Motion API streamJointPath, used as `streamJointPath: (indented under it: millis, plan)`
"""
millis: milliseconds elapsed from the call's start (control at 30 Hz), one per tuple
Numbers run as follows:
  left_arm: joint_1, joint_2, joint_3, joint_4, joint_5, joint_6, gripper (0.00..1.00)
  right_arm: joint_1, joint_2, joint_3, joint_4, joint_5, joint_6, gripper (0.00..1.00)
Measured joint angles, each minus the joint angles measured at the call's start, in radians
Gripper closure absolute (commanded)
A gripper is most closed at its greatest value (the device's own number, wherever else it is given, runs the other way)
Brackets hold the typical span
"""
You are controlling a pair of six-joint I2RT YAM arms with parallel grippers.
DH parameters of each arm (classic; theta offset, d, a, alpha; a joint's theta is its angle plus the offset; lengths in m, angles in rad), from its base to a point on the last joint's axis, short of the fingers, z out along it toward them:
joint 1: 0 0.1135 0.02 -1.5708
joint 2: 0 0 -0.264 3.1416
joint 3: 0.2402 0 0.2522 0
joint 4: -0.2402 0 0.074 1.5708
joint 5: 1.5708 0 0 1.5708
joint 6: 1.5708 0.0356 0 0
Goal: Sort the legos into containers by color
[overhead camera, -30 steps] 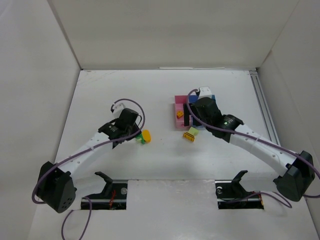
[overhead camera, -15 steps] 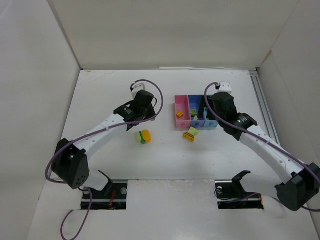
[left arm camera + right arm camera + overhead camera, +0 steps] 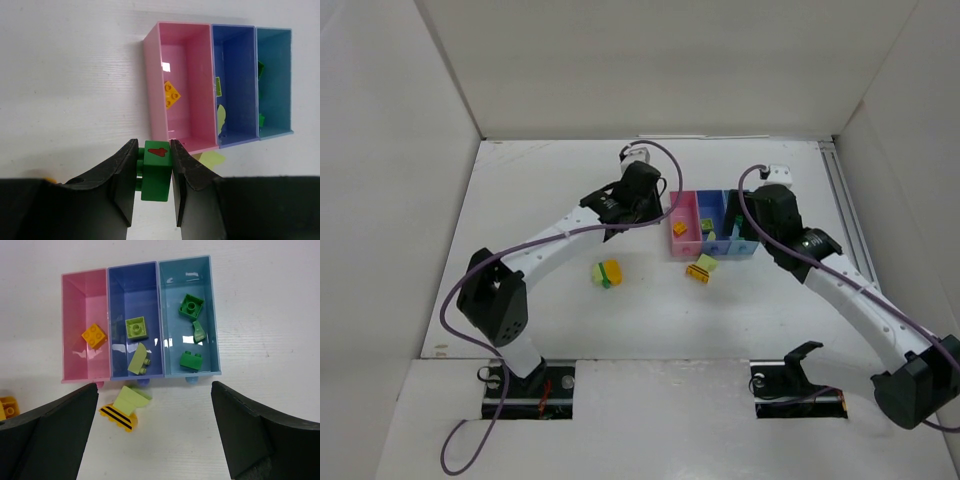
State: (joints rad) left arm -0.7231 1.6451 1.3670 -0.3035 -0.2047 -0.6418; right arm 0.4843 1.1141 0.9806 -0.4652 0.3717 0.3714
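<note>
The dark green brick [image 3: 155, 175] is pinched between the two fingers of the left gripper [image 3: 153, 150], which is closed firmly on it. It hangs above the worktop [image 3: 70, 75], just beside one end of the pink bin [image 3: 154, 100]. This bin has one orange brick [image 3: 171, 94] inside. Next in the row is the blue-purple bin [image 3: 235, 65], with pale yellow-green bricks [image 3: 135, 327]. The last one is the light blue bin [image 3: 274, 90], where other dark green pieces [image 3: 191, 306] lie.

So the step in hand is, I think, the carrying of a green brick to its bin. The light blue bin is the farthest of the three from this gripper. The next move therefore calls for a travel across the two other bins, high enough to pass their walls, and then an opening over the light blue one.

The right gripper [image 3: 155, 390] is opened wide and holds nothing. It hovers over the bins, so the two arms may need to give room to each other. A pale yellow-green brick on a striped yellow brick [image 3: 120, 417] waits on the worktop near the bins.
</note>
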Motion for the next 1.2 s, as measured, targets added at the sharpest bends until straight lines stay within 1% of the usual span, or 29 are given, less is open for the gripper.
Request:
streamJointPath:
  millis: [167, 233, 300, 433, 567, 667, 767, 800, 867, 1000, 1067, 1133, 1167, 1200]
  plan:
    - [-0.008, 0.017, 0.036, 0.005, 0.028, 0.018, 0.9, -0.019, -0.009, 0.0, 0.0, -0.005, -0.002, 0.0]
    - [-0.011, 0.039, 0.066, 0.011, 0.039, 0.028, 0.9, -0.036, -0.01, 0.0, -0.003, -0.006, -0.002, 0.0]
    - [-0.023, 0.09, 0.13, 0.016, 0.054, 0.047, 0.9, -0.049, -0.013, 0.0, -0.006, -0.005, -0.002, 0.0]
    - [-0.069, 0.238, 0.319, 0.023, 0.084, 0.091, 0.9, -0.108, -0.05, -0.003, -0.027, -0.003, -0.002, 0.0]
    - [-0.111, 0.409, 0.547, 0.025, 0.139, 0.14, 0.86, -0.19, -0.11, -0.014, -0.053, 0.02, 0.014, 0.0]
    - [-0.132, 0.534, 0.705, 0.017, 0.19, 0.169, 0.84, -0.254, -0.159, -0.03, -0.069, 0.032, 0.025, 0.0]
    - [-0.154, 0.66, 0.863, 0.016, 0.209, 0.193, 0.8, -0.307, -0.193, -0.05, -0.084, 0.029, 0.029, 0.0]
    - [-0.161, 0.69, 0.897, 0.018, 0.211, 0.199, 0.8, -0.322, -0.199, -0.055, -0.09, 0.026, 0.029, 0.0]
    - [-0.174, 0.74, 0.938, 0.024, 0.217, 0.208, 0.8, -0.341, -0.208, -0.067, -0.098, 0.016, 0.029, 0.0]
    - [-0.193, 0.78, 0.946, 0.019, 0.217, 0.208, 0.79, -0.354, -0.217, -0.085, -0.116, -0.002, 0.028, 0.0]
    - [-0.196, 0.782, 0.946, 0.014, 0.209, 0.207, 0.73, -0.359, -0.22, -0.089, -0.125, -0.014, 0.023, 0.0]
    - [-0.195, 0.782, 0.947, 0.023, 0.202, 0.206, 0.7, -0.366, -0.222, -0.089, -0.13, -0.018, 0.017, 0.0]
    - [-0.194, 0.782, 0.948, 0.027, 0.201, 0.206, 0.61, -0.368, -0.223, -0.089, -0.133, -0.02, 0.015, 0.0]
    - [-0.193, 0.782, 0.948, 0.029, 0.2, 0.205, 0.57, -0.369, -0.224, -0.089, -0.134, -0.021, 0.011, 0.0]
